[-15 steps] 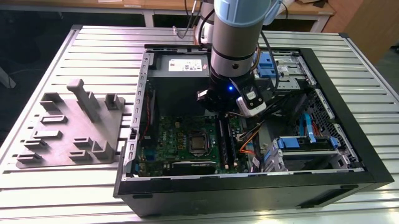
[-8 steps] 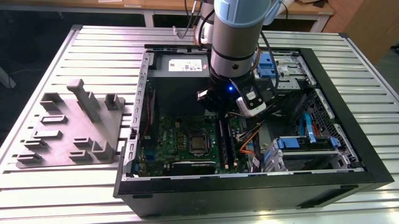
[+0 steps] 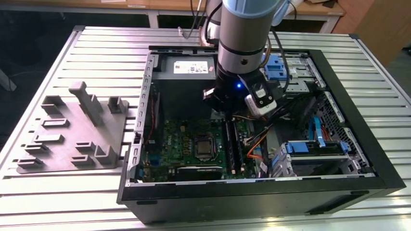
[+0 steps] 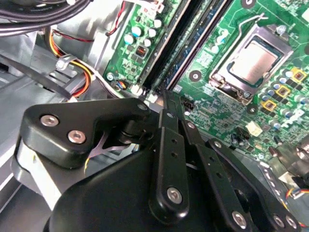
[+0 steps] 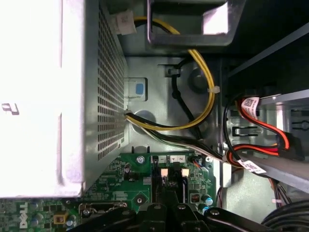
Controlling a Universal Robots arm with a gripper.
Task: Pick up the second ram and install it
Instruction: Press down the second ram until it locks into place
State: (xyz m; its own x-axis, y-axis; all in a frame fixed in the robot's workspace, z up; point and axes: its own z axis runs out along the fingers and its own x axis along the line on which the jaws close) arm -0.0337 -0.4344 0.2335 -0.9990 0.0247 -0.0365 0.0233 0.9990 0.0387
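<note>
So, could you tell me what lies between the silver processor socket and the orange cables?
Long black memory slots on the green motherboard, seen in the exterior view.

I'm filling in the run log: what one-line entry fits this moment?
gripper: inside computer case, above RAM slots | fingers: closed | second ram: not identifiable | holder tray: on table

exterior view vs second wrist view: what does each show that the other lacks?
Exterior view: the grey holder tray on the slatted table at the exterior view's left, the open computer case, and the arm reaching in.

Second wrist view: the black gripper linkage close up, poised over the memory slots.

Both: the green motherboard and the CPU socket.
</note>
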